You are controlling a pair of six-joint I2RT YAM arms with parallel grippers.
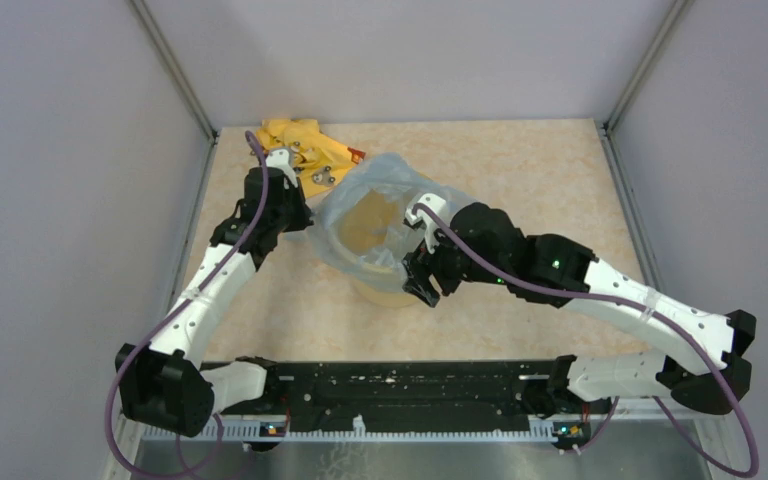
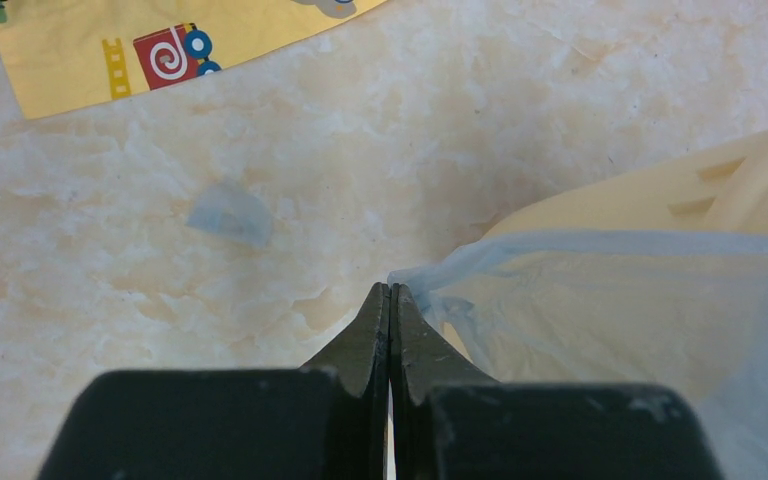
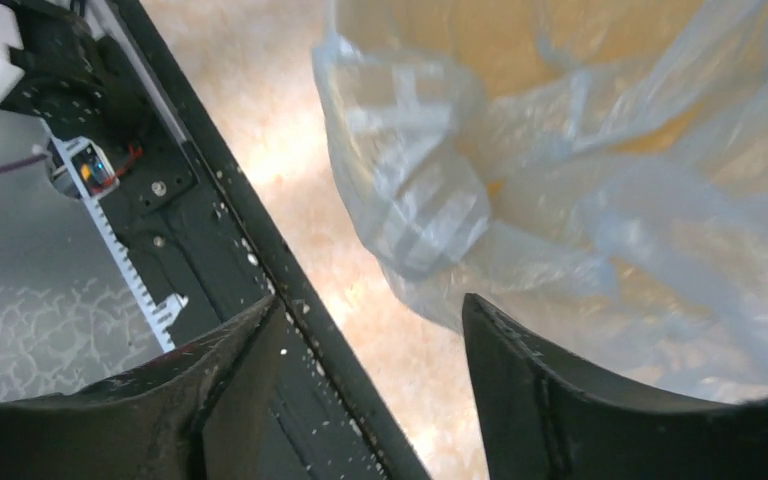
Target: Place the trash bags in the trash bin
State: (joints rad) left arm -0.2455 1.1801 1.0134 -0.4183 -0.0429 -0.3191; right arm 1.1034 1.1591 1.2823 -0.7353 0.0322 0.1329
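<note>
left gripper (image 2: pixel 390 292) clamping shut on the trash bag (image 1: pixel 385 180) at its left edge | bag draping over the trash bin (image 1: pixel 385 292), mid-table | right gripper (image 3: pixel 372 305) gaping, gripping nothing, hovering at the bin's near-right rim | yellow cloth (image 1: pixel 305 145) lying just behind the left gripper | table (image 1: pixel 530 170) stretching from bin to right wall

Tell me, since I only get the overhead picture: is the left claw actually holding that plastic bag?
Observer: Its wrist camera shows the left gripper shut, with the bag edge running right into the tips, seemingly pinched.
Operator: And the right one?
Observer: The right gripper is open with nothing between its fingers. The bag hangs just beyond them.
Operator: Anything small I'm missing?
Observer: A little scrap of bluish film lies on the table, apart from the bag and the bin.
</note>
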